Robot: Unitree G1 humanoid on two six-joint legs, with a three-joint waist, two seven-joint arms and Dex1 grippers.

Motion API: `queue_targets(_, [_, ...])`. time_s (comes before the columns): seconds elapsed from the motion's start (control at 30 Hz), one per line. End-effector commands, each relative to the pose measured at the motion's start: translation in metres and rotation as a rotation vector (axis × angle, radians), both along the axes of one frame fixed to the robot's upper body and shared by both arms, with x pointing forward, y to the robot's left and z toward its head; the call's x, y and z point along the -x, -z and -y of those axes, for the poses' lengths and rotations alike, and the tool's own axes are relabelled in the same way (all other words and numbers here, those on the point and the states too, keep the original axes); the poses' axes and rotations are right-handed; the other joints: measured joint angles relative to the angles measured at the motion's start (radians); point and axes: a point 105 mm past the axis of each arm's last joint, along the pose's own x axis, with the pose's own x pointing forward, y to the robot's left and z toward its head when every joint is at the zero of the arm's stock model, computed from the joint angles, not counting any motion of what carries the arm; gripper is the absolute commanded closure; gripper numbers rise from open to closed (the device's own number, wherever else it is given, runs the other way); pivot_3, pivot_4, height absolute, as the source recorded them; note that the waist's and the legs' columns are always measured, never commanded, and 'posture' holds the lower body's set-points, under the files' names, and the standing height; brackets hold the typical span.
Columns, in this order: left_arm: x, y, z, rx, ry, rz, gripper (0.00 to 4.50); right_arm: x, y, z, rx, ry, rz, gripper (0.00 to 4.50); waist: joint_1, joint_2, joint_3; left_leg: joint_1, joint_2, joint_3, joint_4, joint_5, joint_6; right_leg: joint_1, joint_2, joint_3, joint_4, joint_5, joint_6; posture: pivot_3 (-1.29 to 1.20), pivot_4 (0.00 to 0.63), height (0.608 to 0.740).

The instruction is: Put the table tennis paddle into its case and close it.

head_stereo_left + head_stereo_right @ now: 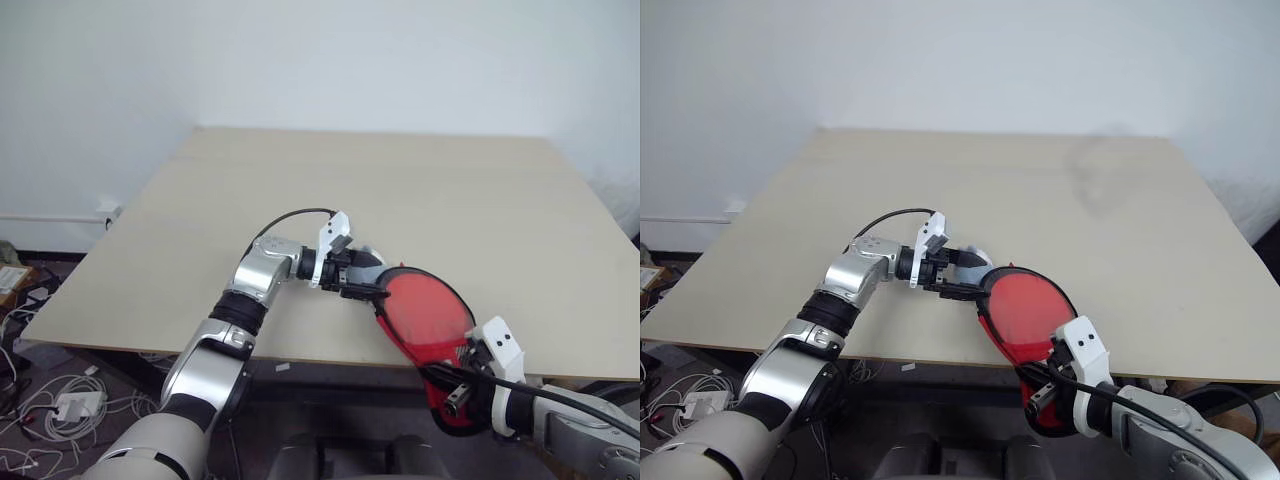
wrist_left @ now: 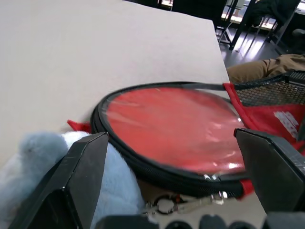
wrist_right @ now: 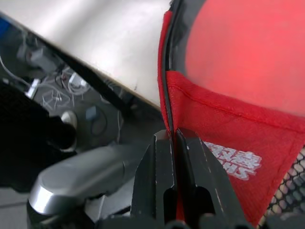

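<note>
While one case [image 1: 432, 330] lies at the near edge of the one beige table [image 1: 400, 190], its narrow end hangs past that edge toward the robot. Case is red with black zip edging and a clear round window; a red round face shows through the window, likely the one table tennis paddle [image 2: 171, 126], handle not visible. One white logo [image 3: 233, 160] sits on the red fabric, next to one black mesh panel [image 2: 274, 90].

Two grippers in view. Right gripper [image 3: 174, 143] has its two black fingers pinched nearly together on the case's red fabric edge by the zip, at the overhanging end. Left gripper [image 1: 358, 275] sits at the case's far round end, its two fingers [image 2: 78, 167] spread wide, one on each side of the rim, not clearly touching it. One pale blue fluffy object [image 2: 43, 157] lies just beside the case under the left fingers. One metal zip pull [image 2: 190, 206] shows near the left gripper's base. Cables [image 1: 50, 395] lie on the floor left of the table.
</note>
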Motion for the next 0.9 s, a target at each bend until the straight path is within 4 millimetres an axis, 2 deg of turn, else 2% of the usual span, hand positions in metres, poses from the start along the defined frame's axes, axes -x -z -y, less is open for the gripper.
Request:
queue_targets(0.03, [-0.005, -0.013, 0.003, 0.014, 0.007, 0.047, 0.0, -0.01, -0.013, -0.006, -0.035, -0.016, 0.082, 3.41, 0.001, 0.0, 0.0, 0.0, 0.0, 0.0, 0.0, 0.0, 0.0, 0.0, 0.0, 0.0, 0.0, 0.0, 0.0, 0.0, 0.0, 0.74])
queue_targets(0.27, [-0.004, -0.012, 0.002, 0.013, 0.005, 0.044, 0.0, -0.016, -0.029, -0.008, -0.109, -0.028, 0.147, 0.87, 0.004, -0.002, 0.0, 0.0, 0.0, 0.0, 0.001, 0.0, 0.0, 0.001, 0.0, 0.0, 0.0, 0.0, 0.0, 0.0, 0.0, 0.74])
queue_targets(0.33, [-0.005, -0.013, -0.001, 0.012, -0.003, 0.044, 0.0, -0.023, -0.045, -0.01, -0.183, -0.026, 0.215, 0.19, 0.003, -0.002, 0.0, 0.0, 0.0, 0.0, 0.001, 0.0, 0.0, 0.001, 0.0, 0.0, 0.0, 0.0, 0.0, 0.0, 0.0, 0.74])
queue_targets(0.4, [-0.006, -0.013, -0.005, 0.008, -0.013, 0.041, 0.0, -0.03, -0.06, -0.009, -0.239, -0.012, 0.282, 0.19, 0.0, -0.002, 0.0, 0.0, 0.0, 0.0, 0.001, 0.0, 0.0, 0.001, 0.0, 0.0, 0.0, 0.0, 0.0, 0.0, 0.0, 0.74])
queue_targets(0.53, [-0.004, -0.015, -0.009, 0.005, -0.008, 0.048, 0.0, -0.058, -0.082, 0.012, -0.312, 0.128, 0.405, 0.19, 0.001, -0.003, 0.0, 0.0, 0.0, -0.001, 0.001, 0.0, 0.0, 0.001, 0.0, -0.001, 0.0, 0.0, 0.0, 0.0, 0.0, 0.74])
queue_targets(0.77, [0.008, -0.017, -0.022, 0.001, -0.004, 0.014, 0.0, -0.087, -0.091, 0.044, -0.316, 0.239, 0.445, 0.19, 0.003, -0.002, 0.0, 0.0, 0.0, 0.0, 0.0, 0.0, 0.0, 0.0, 0.0, 0.0, 0.0, 0.0, 0.0, 0.0, 0.0, 0.74])
queue_targets(0.9, [0.022, -0.026, -0.029, 0.02, 0.015, -0.009, 0.0, -0.103, -0.091, 0.061, -0.309, 0.319, 0.452, 0.19, 0.0, -0.002, 0.0, 0.0, 0.0, 0.0, 0.0, 0.0, 0.0, 0.0, 0.0, 0.0, 0.0, 0.0, 0.0, 0.0, 0.0, 0.74])
